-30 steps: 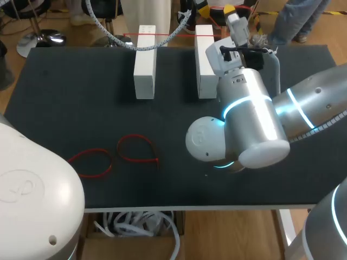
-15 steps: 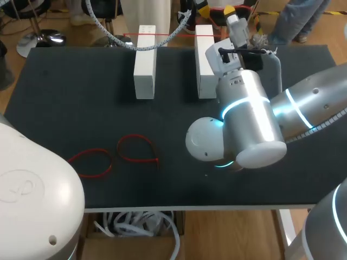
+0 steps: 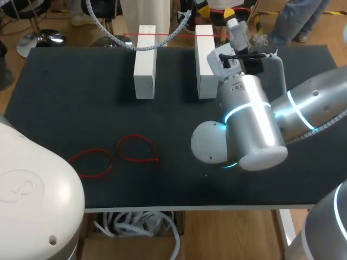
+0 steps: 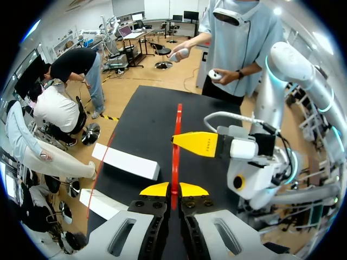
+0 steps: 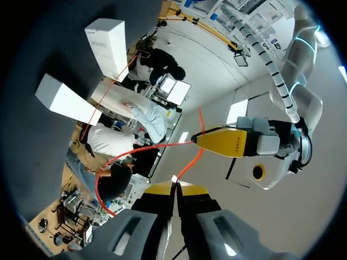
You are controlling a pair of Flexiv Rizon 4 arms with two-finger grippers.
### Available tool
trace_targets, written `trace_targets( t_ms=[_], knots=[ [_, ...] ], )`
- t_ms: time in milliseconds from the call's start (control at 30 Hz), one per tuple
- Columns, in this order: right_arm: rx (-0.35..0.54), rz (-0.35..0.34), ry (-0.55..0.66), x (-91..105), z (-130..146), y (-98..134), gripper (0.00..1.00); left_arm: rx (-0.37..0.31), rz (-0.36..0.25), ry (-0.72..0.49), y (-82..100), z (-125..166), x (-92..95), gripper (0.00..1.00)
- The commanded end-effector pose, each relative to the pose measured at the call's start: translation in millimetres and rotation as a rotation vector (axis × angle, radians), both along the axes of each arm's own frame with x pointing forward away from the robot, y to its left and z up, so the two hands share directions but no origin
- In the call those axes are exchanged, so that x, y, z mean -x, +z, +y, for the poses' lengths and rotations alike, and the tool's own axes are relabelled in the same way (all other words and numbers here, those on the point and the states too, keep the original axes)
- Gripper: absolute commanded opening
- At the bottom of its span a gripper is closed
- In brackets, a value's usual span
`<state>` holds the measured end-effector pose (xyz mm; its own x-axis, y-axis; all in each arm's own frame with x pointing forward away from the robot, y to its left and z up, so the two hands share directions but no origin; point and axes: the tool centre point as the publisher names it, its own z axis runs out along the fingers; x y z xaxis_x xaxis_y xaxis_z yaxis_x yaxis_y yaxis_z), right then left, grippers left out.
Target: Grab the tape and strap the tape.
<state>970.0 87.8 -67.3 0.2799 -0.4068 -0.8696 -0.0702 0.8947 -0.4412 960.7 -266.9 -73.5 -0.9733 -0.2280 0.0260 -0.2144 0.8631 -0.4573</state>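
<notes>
Pulling evenly matters here: left gripper (image 4: 173,189) and right gripper (image 5: 174,189) each clamp the red tape (image 4: 178,119) between closed yellow tips, just beyond the far end of the right white block (image 3: 205,70). Draw it taut, I judge, without twisting or slipping.

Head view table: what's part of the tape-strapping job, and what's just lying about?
In the job: red tape, pinched by left gripper and right gripper; white blocks.
Lying about: two red loops on the table's near side.
</notes>
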Motion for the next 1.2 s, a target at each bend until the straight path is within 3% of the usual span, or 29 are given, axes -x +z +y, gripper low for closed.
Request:
trace_targets(
  t_ms=[33,433,667,700,733,867,1200],
  knots=[
    [0.001,-0.001,0.007,6.3,5,0,0.00,-0.004,0.001,0.002,1.0,-1,-0.1,0.00],
    [0.004,-0.002,0.008,10.9,8,-1,0.00,-0.004,0.001,0.002,1.0,-1,-0.1,0.00],
    [-0.070,0.035,0.003,5.5,7,11,0.00,-0.004,0.001,0.002,1.0,-1,-0.1,0.00],
    [-0.084,0.037,0.006,5.2,7,13,0.08,-0.004,0.001,0.002,1.0,-1,-0.1,0.00],
    [-0.091,0.043,0.007,5.2,6,15,0.29,-0.004,0.001,0.002,1.0,-1,-0.1,0.00],
    [-0.112,0.048,0.021,7.6,3,20,0.48,-0.004,0.001,0.002,1.0,-1,-0.1,0.00],
    [-0.148,0.069,0.074,26.3,-13,35,0.38,-0.004,0.001,0.002,1.0,-1,-0.1,0.00]
  ],
)
